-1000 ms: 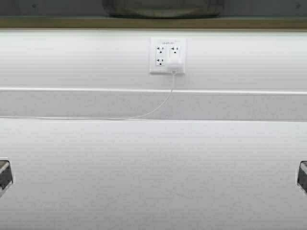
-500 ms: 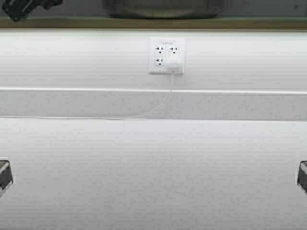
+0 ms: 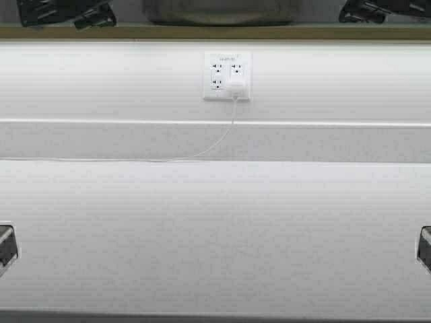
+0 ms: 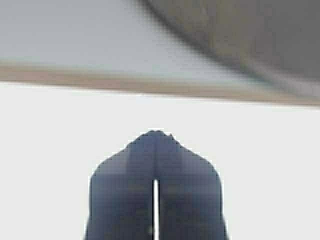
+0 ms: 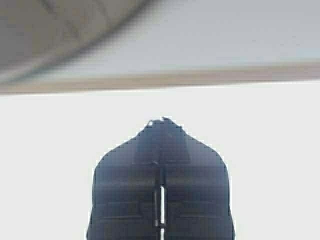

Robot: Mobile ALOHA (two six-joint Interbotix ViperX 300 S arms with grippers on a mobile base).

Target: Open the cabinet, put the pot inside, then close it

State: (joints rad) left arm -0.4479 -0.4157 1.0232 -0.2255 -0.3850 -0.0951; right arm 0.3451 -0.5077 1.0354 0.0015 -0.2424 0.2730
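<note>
The pot (image 3: 222, 12) sits in the cabinet at the top middle of the high view, with only its dark grey lower part showing. The cabinet's tan bottom edge (image 3: 215, 31) runs across the view; its doors are out of view. My left gripper (image 3: 64, 12) is raised at the top left, beside the pot and apart from it, shut and empty. My right gripper (image 3: 384, 9) is raised at the top right, also shut and empty. The left wrist view shows its gripper (image 4: 156, 132) below the tan edge (image 4: 100, 80), with the pot (image 4: 250, 35) beyond. The right wrist view shows its gripper (image 5: 162, 120) and the pot (image 5: 50, 25) likewise.
A white wall outlet (image 3: 227, 76) holds a white plug, and its cable (image 3: 202, 151) trails left along the backsplash. The white countertop (image 3: 215, 235) lies below. Dark arm parts show at the left edge (image 3: 5, 245) and the right edge (image 3: 424, 245).
Both grippers have come into the top of the high view, the left first, then the right. The whole scene has shifted slightly up and left, so the robot has moved.
</note>
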